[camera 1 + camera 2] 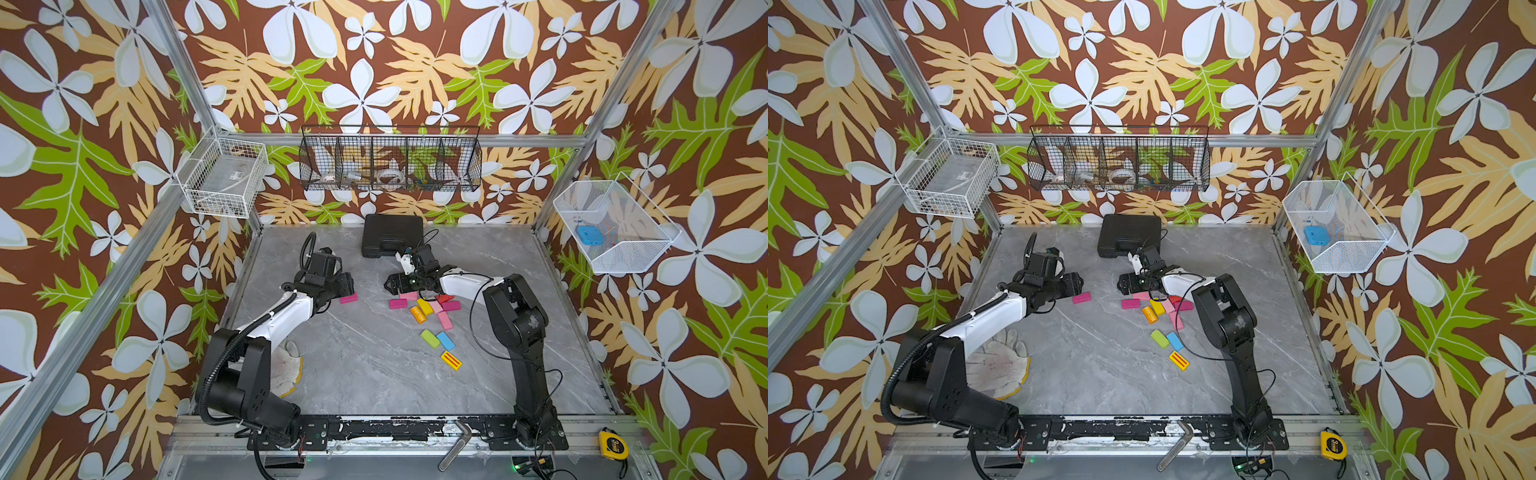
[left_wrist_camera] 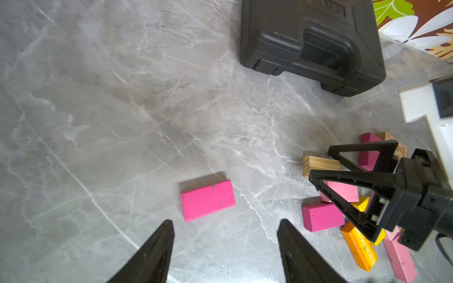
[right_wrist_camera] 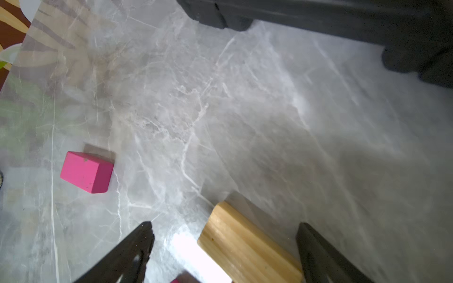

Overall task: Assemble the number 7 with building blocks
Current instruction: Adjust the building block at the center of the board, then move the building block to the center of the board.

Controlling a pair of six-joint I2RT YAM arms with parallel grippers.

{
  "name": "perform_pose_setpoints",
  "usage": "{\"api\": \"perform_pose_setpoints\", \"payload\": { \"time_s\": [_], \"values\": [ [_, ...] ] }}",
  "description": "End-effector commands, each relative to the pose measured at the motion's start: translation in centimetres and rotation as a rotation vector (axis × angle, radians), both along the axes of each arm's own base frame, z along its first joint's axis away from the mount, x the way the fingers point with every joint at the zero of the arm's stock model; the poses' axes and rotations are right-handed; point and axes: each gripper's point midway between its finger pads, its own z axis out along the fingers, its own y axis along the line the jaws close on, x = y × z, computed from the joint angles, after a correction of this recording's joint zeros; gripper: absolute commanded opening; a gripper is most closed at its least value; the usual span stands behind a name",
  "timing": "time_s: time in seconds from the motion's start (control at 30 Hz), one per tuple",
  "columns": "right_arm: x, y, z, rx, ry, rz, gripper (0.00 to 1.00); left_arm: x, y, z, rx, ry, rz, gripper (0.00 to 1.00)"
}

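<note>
Blocks [image 1: 444,320] lie on veined grey tabletop [image 1: 374,374]; left tool [image 2: 226,220] and right tool [image 3: 224,223] (straddling a grainy wooden block [image 3: 245,250]) gape apart.

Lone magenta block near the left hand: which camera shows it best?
The left wrist view: the magenta block lies flat, large and unobstructed, just ahead of the open left hand. In both top views the block is small; the right wrist view shows it obliquely.
</note>
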Motion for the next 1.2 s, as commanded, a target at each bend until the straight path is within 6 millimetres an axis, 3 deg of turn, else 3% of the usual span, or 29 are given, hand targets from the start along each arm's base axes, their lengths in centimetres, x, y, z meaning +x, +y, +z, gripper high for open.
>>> {"api": "perform_pose_setpoints", "payload": {
  "time_s": [0.0,0.27,0.33,0.53,0.67,1.17],
  "values": [
    [-0.5,-0.9,-0.7,-0.052,0.02,-0.02,0.92,0.1,0.5,0.3,-0.005,-0.03,0.036,0.72],
    [-1.1,-2.8,-0.7,-0.118,0.019,-0.074,0.92,-0.7,0.9,-0.1,-0.002,-0.029,0.052,0.83],
    [-1.5,-3.1,-0.8,-0.121,0.027,-0.081,0.92,-0.7,1.0,-0.1,0.0,-0.032,0.057,0.99],
    [-2.6,-2.9,-0.7,-0.118,0.039,-0.071,0.93,-0.7,1.2,-0.1,0.007,-0.032,0.059,1.0],
    [-2.9,-1.5,-0.4,-0.092,0.046,-0.046,0.93,-0.7,1.1,-0.1,0.005,-0.034,0.056,1.0],
    [-2.0,2.0,-0.4,-0.048,0.043,-0.013,0.92,-1.1,1.2,-0.1,0.008,-0.033,0.051,1.0]
  ]
}}
